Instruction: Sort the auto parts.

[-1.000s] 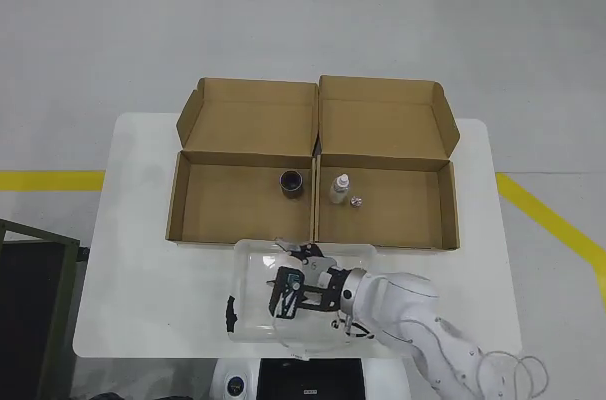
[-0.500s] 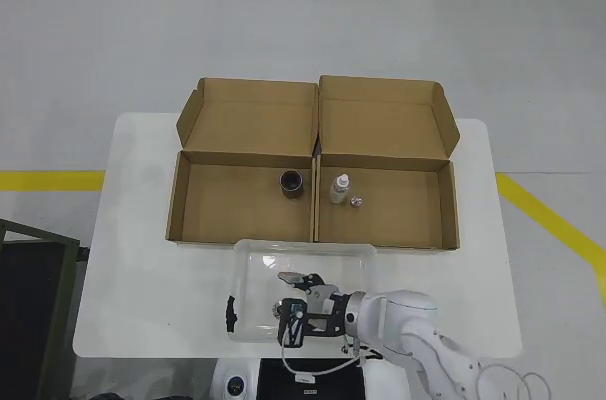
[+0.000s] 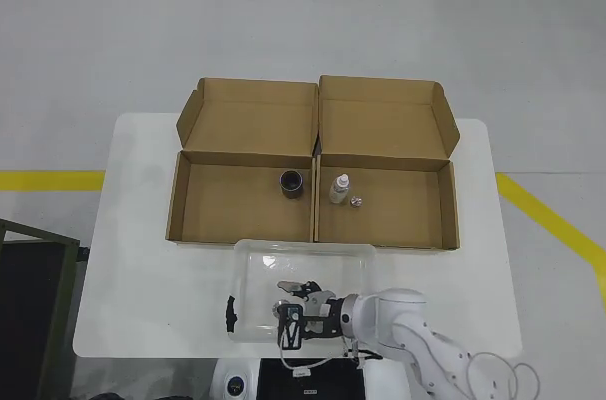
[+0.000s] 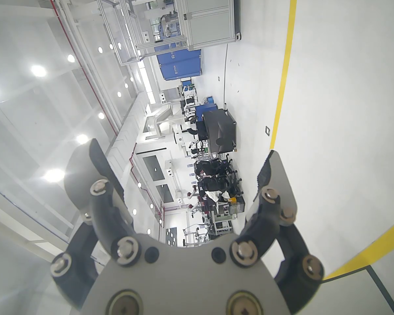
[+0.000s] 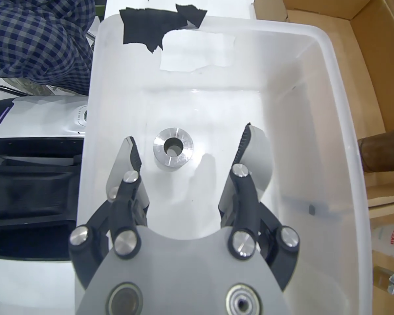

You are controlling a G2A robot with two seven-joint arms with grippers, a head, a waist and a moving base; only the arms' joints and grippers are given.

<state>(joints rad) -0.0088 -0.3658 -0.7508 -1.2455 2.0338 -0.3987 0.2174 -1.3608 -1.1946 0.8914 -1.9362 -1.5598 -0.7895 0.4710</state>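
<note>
Since the earlier frame, the right gripper [image 5: 188, 134] had drawn back toward the bin's near side. The metal ring [image 5: 173, 148] lay on the clear bin's [image 5: 341, 106] floor, untouched between its wide-spread, empty fingers. The left gripper [image 4: 180, 152] was likewise spread and empty.

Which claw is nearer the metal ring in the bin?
Right. The right claw hangs open over the metal ring inside the clear bin; the left claw faces the hall, away.

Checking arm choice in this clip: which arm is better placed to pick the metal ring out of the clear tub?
Right. The right gripper hangs open over the clear tub, just short of the metal ring; the left gripper, open, faces the hall floor instead.
</note>
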